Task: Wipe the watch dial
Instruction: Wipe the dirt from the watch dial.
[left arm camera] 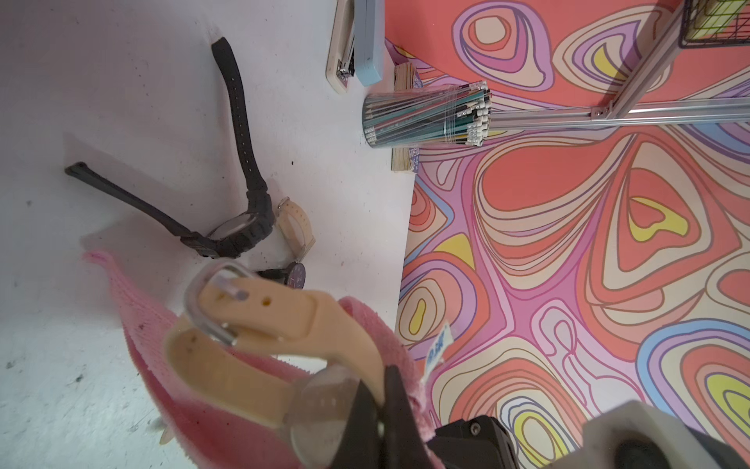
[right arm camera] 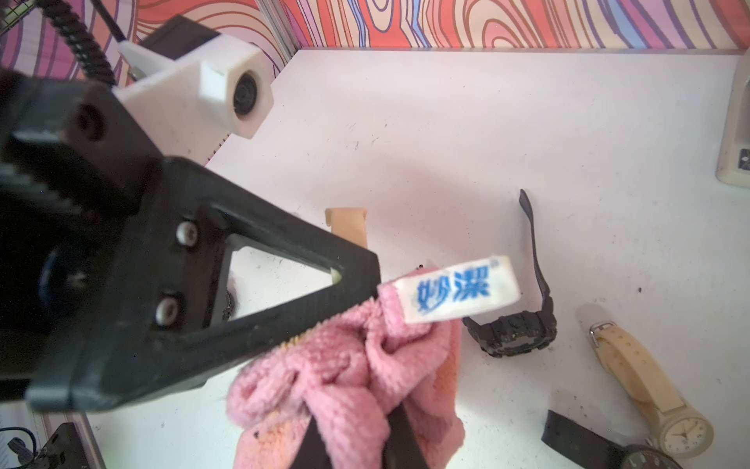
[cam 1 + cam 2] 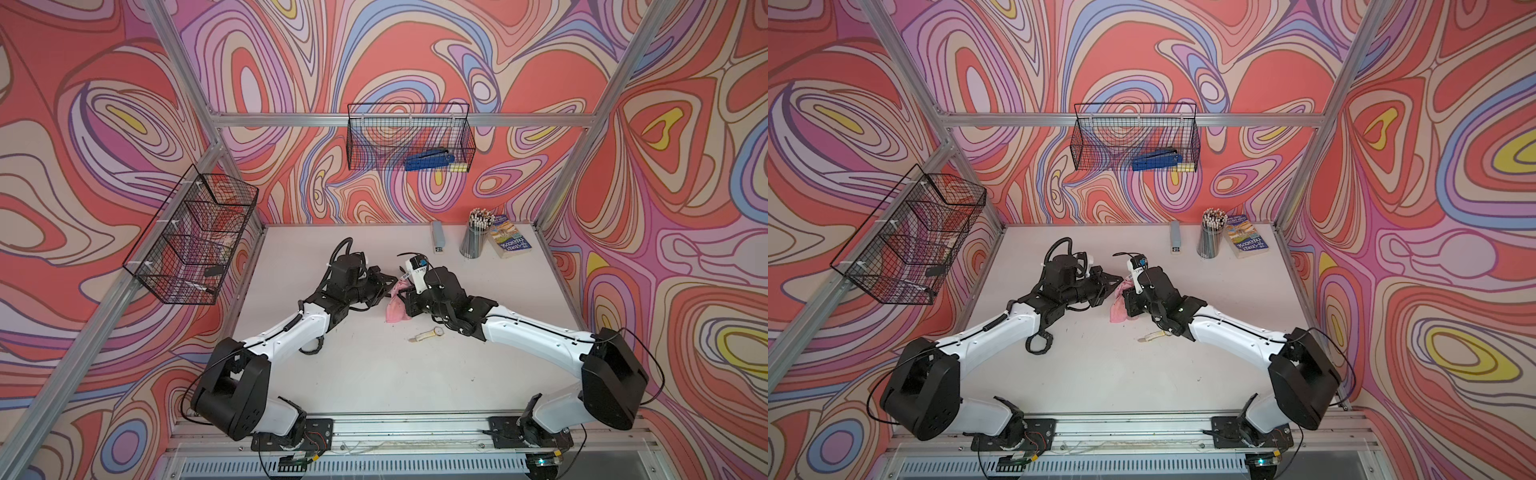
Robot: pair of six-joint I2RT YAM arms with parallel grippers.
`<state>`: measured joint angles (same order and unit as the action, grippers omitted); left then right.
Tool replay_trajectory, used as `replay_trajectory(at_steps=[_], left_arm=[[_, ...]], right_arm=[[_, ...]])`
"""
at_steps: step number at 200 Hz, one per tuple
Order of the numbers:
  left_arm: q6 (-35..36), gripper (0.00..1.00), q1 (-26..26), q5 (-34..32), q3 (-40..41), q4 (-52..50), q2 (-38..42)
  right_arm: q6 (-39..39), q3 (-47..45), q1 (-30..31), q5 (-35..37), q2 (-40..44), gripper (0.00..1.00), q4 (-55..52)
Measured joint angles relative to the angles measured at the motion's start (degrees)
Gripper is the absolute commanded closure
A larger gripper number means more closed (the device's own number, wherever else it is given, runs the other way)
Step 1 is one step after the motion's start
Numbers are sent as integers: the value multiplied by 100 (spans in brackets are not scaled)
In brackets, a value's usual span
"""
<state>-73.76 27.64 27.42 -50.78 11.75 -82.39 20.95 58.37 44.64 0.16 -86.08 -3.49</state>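
Observation:
My left gripper is shut on a beige watch, gripping it right beside its round glass dial. The buckled strap loops out past the fingertips. My right gripper is shut on a bunched pink cloth with a white label. The cloth lies against the left gripper's black finger and behind the held watch. In both top views the two grippers meet mid-table, left and right, with the cloth hanging between them. Whether the cloth touches the dial is hidden.
Other watches lie on the white table: a black one, a cream one, a dark-dialled one and a beige one. At the back right stand a stapler, a pencil cup and a book. Wire baskets hang on the walls.

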Motion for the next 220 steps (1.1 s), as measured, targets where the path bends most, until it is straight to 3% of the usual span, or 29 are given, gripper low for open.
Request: replay_trajectory(at_steps=[66,112,180,220], left_arm=[[2,100,-63,31,-22,-39,-37],[2,100,-57,437,-101,11,-28],[-4,100,-57,619,-101,92,-28],[-76,100,-57,621,-101,214,-28]], right_arm=[[188,4,-212,-382,-103,100,52],[271,-337,-608,-393,-66,100,-214],[175,-953,-590,-527,1034,100,-197],[-68,-713,-476,-612,977,100,-72]])
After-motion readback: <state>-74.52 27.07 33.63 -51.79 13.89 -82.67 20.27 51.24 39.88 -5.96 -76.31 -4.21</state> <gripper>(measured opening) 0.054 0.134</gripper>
